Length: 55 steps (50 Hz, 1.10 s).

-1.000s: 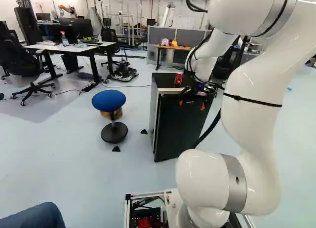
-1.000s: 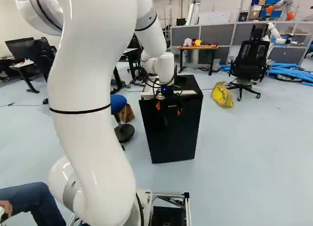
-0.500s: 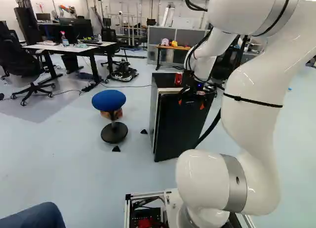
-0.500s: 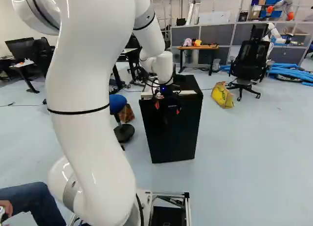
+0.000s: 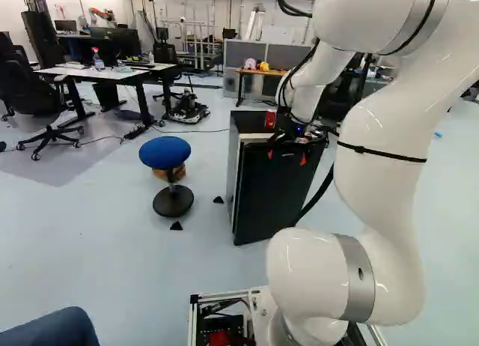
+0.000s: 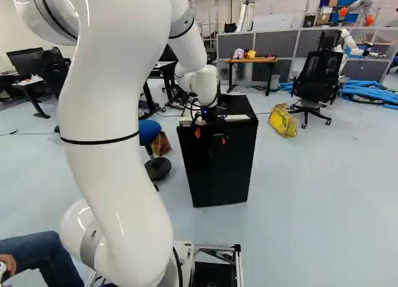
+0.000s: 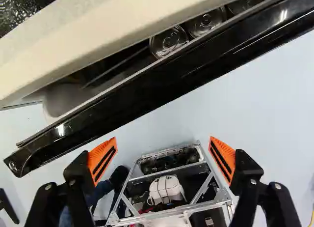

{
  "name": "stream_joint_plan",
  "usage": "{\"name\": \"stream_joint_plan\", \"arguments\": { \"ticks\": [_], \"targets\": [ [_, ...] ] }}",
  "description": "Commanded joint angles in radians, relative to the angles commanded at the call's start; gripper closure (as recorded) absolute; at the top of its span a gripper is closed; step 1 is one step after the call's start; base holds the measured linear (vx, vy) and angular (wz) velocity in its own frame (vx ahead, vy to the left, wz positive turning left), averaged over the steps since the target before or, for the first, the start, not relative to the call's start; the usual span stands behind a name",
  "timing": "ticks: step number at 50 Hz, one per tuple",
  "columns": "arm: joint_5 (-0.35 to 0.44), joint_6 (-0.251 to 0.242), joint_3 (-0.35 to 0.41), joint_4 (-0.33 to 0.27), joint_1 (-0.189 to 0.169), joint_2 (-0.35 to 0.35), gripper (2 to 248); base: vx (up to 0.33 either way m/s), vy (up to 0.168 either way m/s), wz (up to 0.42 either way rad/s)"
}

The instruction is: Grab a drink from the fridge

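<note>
Fridge door [image 7: 147,92] ajar, only a narrow slot btwn it & the cabinet [image 7: 93,35]; round-topped drinks [image 7: 168,41] block part. Open air w/ room to pass on the door's outer side, above floor [image 7: 274,89].

In the left base view, we find the stool [image 5: 165,152] left of the fridge [image 5: 273,192], a can [image 5: 270,119] on its top.

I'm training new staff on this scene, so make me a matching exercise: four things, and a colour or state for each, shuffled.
1. Stool seat
2. Gripper
3. Fridge door
4. Bag on the floor

A. Ajar, can tops showing in the gap
B. Yellow
C. Blue
D. Fingers spread apart

Right pairs: 1-C, 2-D, 3-A, 4-B.
</note>
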Motion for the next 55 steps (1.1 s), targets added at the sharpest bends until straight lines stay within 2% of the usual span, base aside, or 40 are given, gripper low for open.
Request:
{"name": "stream_joint_plan", "arguments": {
  "ticks": [55],
  "targets": [
    [0.0,0.0,-0.048,0.0,0.059,-0.036,3,0.0,0.0,0.0]
  ]
}}
